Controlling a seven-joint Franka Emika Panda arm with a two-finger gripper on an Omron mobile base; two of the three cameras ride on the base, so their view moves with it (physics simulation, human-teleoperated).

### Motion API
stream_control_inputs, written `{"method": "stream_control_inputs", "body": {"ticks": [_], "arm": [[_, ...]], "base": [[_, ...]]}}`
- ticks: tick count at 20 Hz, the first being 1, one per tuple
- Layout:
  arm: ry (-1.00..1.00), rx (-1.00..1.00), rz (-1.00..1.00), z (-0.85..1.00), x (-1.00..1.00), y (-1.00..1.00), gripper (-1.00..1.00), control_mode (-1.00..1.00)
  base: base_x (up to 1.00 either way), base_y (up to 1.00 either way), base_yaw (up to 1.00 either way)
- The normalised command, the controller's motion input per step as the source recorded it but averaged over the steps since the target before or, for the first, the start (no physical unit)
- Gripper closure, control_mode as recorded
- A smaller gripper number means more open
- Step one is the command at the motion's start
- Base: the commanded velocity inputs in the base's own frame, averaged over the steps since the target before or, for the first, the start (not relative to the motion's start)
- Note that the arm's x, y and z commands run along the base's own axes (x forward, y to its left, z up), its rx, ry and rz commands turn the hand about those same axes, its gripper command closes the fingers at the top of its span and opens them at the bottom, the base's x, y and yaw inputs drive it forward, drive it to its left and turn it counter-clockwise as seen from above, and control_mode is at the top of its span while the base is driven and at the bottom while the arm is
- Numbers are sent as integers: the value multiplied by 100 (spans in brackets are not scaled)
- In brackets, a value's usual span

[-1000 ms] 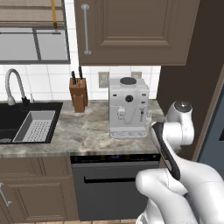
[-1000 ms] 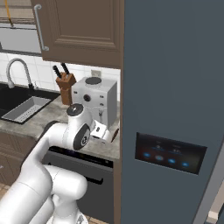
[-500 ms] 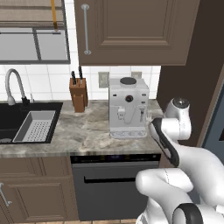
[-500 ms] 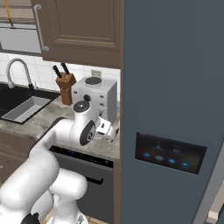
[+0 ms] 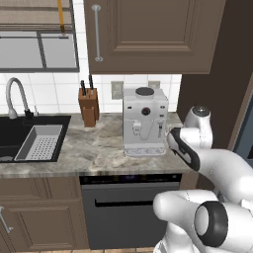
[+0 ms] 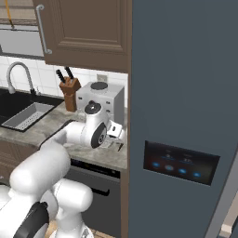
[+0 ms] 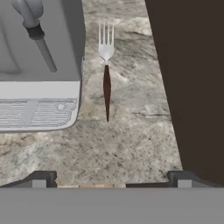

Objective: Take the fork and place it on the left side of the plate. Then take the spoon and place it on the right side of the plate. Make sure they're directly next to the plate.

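Note:
The fork (image 7: pixel 106 74) lies on the marbled counter (image 7: pixel 131 144) in the hand view. Its silver tines point away from me and its dark handle points back toward my gripper (image 7: pixel 111 181). It rests in the narrow strip between the coffee machine (image 7: pixel 39 65) and a dark side panel (image 7: pixel 192 87). My gripper hovers above and short of the handle's end, open, with nothing between its fingertips (image 7: pixel 40 179). In the right base view the hand (image 6: pixel 113 134) hangs over the counter's right end beside the coffee machine (image 6: pixel 100 100). The spoon and the plate are out of view.
The tall dark fridge (image 6: pixel 186 116) walls off the counter's right end. A knife block (image 5: pixel 89 106) stands left of the coffee machine (image 5: pixel 144 121). Farther left is a black sink (image 5: pixel 12 131) with a grey strainer basket (image 5: pixel 40 143) and a tap (image 5: pixel 15 96). Wall cabinets (image 5: pixel 148 34) hang overhead.
The arm has reached slightly further forward and right, toward the strip beside the coffee machine. The jaws have stayed wide apart.

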Motion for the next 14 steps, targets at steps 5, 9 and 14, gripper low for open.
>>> {"method": "stream_control_inputs", "body": {"ticks": [5, 9, 14], "arm": [[0, -3, 2, -12, 20, -6, -100, -100], [0, -4, 0, -17, 14, -2, -100, -100], [0, -4, 0, -19, 15, 0, -100, -100]], "base": [[0, 0, 0], [0, 0, 0], [0, 0, 0]]}}
